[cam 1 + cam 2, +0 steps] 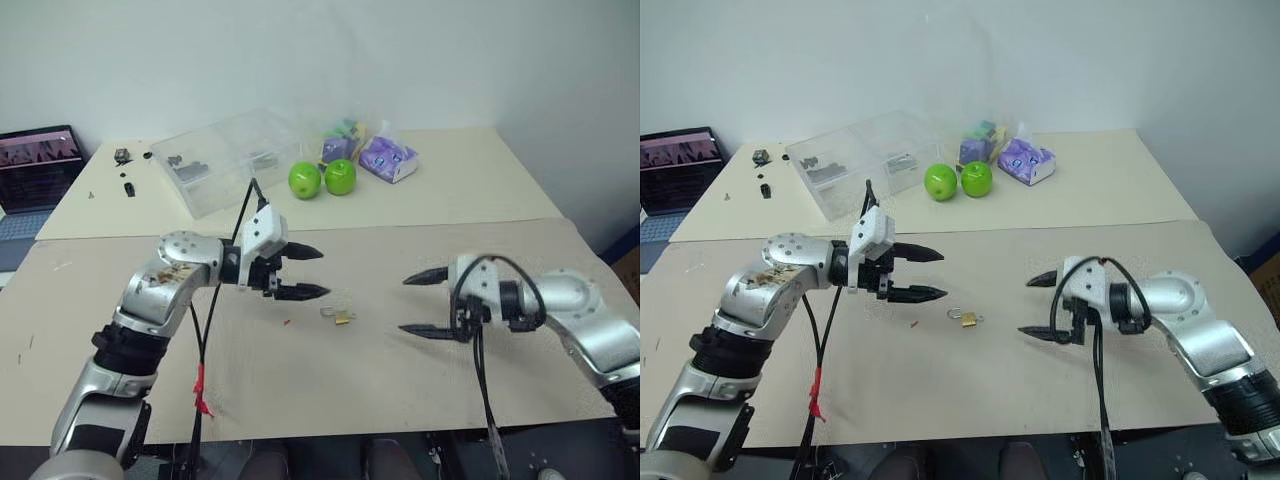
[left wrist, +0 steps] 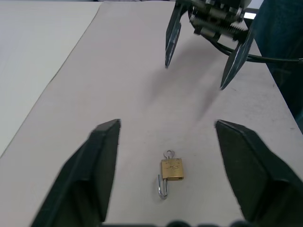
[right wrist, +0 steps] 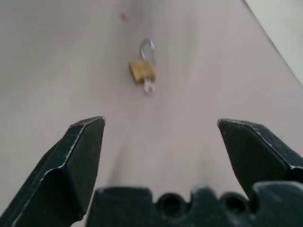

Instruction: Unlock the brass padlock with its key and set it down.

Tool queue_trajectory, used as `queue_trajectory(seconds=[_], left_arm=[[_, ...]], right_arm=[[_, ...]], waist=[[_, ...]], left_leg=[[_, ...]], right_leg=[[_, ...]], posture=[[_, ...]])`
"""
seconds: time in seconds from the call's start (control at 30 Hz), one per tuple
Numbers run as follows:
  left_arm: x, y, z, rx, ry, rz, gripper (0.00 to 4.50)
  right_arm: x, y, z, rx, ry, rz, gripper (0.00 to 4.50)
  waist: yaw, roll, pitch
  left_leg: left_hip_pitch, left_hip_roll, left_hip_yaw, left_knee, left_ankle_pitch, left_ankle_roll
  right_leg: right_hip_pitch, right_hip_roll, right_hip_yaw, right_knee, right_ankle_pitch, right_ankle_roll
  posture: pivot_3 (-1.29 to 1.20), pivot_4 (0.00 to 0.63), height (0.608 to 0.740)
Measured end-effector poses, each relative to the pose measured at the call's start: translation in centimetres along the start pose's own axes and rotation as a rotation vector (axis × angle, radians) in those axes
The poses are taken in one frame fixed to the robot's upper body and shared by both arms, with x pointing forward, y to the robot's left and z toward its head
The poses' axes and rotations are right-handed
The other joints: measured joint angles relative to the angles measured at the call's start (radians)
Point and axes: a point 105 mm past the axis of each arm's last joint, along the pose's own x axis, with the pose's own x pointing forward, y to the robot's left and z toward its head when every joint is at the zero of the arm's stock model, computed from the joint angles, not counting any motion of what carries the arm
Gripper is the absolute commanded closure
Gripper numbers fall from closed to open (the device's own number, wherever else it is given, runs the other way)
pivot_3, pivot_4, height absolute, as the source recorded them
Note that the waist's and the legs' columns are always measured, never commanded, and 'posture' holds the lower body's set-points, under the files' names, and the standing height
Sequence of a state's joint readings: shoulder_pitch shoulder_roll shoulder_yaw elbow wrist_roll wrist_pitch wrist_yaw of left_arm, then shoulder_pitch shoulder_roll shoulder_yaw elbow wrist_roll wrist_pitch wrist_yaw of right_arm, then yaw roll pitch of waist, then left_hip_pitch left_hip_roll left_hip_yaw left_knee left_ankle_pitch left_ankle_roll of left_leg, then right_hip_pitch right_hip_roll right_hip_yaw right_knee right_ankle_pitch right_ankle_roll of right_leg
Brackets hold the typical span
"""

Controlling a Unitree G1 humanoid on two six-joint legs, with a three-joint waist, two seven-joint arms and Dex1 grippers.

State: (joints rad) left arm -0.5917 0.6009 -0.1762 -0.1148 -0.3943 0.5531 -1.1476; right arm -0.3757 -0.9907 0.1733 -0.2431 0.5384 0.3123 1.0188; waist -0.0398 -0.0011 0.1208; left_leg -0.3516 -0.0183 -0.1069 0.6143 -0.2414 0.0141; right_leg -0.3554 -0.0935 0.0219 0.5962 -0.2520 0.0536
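One brass padlock point(image 1: 342, 317) is seen lying flat on the beige table point(image 1: 420, 380), at the centre of the head view, between the two grippers and touched by neither. Its silvery shackle point(image 2: 162, 187) is swung out of the body, and a small silvery key point(image 2: 168, 153) projects from the opposite end. In the left wrist view the long axis runs nearly vertically, shackle toward the lower edge, key toward the top. One small red speck point(image 1: 287, 323) is seen just left of the padlock.

Two green apples point(image 1: 322, 179) are counted side by side in the upper middle of the frame. To their left, one clear plastic box point(image 1: 225, 160) with compartments is seen, small dark parts lying in its left compartments; what they are cannot be told. To the apples' right, clear bags of purple items point(image 1: 385, 157) are seen. One laptop point(image 1: 35, 170) is placed at the upper left.

The left gripper point(image 1: 302, 272) and the right gripper point(image 1: 420, 303) are both held above the table with jaws spread wide and empty.
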Motion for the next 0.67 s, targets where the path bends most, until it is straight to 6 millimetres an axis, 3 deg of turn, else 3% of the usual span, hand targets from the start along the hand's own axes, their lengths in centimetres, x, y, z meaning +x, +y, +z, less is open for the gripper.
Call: queue_trajectory(seconds=[0.07,0.17,0.4,0.67], left_arm=[[0.0,-0.3,-0.2,-0.012,0.001,0.006,0.08],[-0.4,-0.3,-0.3,-0.009,0.001,0.037,0.08],[-2.2,1.2,0.5,0.020,-0.018,0.165,0.08],[-2.6,1.2,1.0,0.042,-0.035,0.170,0.08]], right_arm=[[-0.1,-0.1,2.0,0.054,-0.049,-0.013,0.00],[-0.6,0.2,3.2,0.137,-0.078,-0.015,0.00],[-1.1,0.9,0.5,0.195,0.015,-0.064,0.00],[-0.9,0.1,0.6,0.223,-0.031,-0.115,0.00]], waist=[[0.005,0.000,0.000],[0.020,-0.001,0.000],[0.039,-0.001,0.000],[0.026,-0.001,0.000]], left_leg=[[-0.001,0.000,0.000,0.000,0.000,0.000],[-0.001,0.000,0.000,0.000,0.000,0.000],[-0.001,0.000,0.000,0.000,0.000,0.000],[-0.001,0.000,0.000,0.000,0.000,0.000]], right_leg=[[0.000,0.000,0.000,-0.001,0.000,0.000],[-0.001,0.000,-0.001,-0.001,0.000,0.000],[-0.001,-0.001,-0.001,-0.001,0.000,0.000],[-0.001,0.000,-0.001,-0.001,0.000,0.000]], posture=[[0.00,0.150,0.740],[0.00,0.150,0.740],[0.00,0.150,0.740],[0.00,0.150,0.740]])
